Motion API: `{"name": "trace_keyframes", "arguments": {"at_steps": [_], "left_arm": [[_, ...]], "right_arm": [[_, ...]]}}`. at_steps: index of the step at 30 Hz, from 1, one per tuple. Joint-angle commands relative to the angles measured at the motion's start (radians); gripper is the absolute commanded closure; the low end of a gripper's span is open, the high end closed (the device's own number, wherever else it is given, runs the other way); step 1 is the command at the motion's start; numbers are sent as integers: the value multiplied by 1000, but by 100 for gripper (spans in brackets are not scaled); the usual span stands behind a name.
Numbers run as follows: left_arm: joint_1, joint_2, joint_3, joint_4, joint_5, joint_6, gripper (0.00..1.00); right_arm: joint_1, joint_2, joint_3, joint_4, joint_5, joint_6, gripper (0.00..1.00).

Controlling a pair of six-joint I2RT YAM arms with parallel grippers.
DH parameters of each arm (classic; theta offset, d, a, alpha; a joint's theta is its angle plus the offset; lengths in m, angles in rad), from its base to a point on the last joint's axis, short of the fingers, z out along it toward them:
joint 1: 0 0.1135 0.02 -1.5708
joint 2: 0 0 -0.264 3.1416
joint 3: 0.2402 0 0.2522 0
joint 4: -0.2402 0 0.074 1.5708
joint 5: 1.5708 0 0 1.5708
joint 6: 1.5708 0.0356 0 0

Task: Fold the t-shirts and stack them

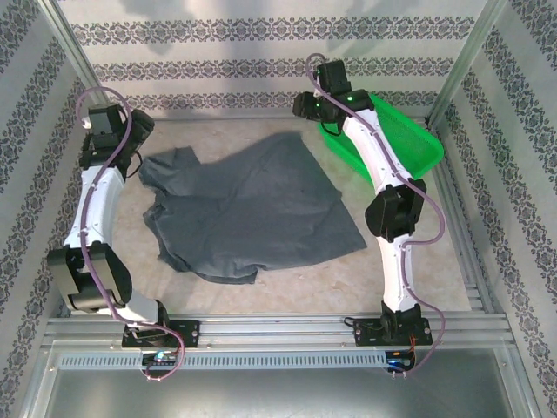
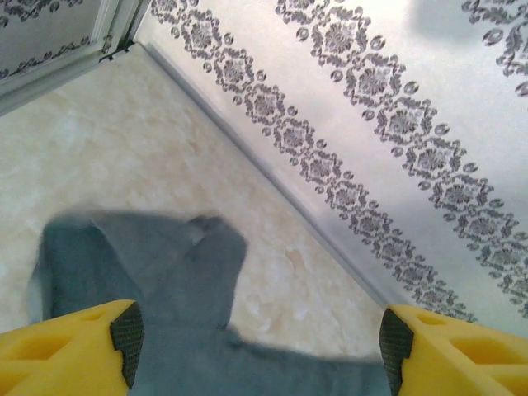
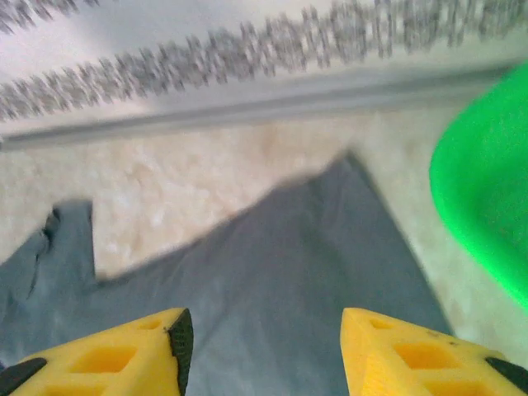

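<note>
Left gripper (image 2: 256,340): yellow fingers spread wide with nothing between them, hovering over the shirt's sleeve end
Right gripper (image 3: 262,346): fingers spread apart, pinching nothing, hovering over the opposite end of the shirt
T-shirt (image 1: 248,209): one dark slate-grey shirt, lying opened out but rumpled on the worktop (image 1: 409,261), stretching from under the left gripper across to under the right one
Sleeve (image 2: 177,247): just ahead of the left gripper's fingers, with a small fold turned over at its edge
Shirt corner (image 3: 346,177): a pointed tip of fabric ahead of the right gripper, flat on the surface
Basket (image 3: 487,190): bright green mesh, to the right of the right gripper, near the shirt corner with a strip of bare worktop between them
Wall (image 2: 371,82): pale with grey ornamental bands, close beyond both grippers
</note>
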Motion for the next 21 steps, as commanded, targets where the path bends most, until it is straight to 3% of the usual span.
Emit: {"name": "trace_keyframes", "arguments": {"at_steps": [1, 5, 11, 16, 21], "left_arm": [[-24, -129, -135, -26, 41, -41, 27], [-67, -272, -363, -46, 97, -117, 38], [-74, -474, -568, -262, 85, -173, 54], [-75, -477, -645, -486, 83, -165, 53], [-75, -516, -731, -533, 65, -198, 54]], "right_arm": [[-10, -82, -205, 48, -51, 72, 53], [-34, -26, -275, 87, -59, 124, 63], [-104, 106, -174, 82, -26, 184, 68], [-195, 160, -131, 79, 10, 242, 69], [-219, 202, -37, 63, -107, 194, 70]]}}
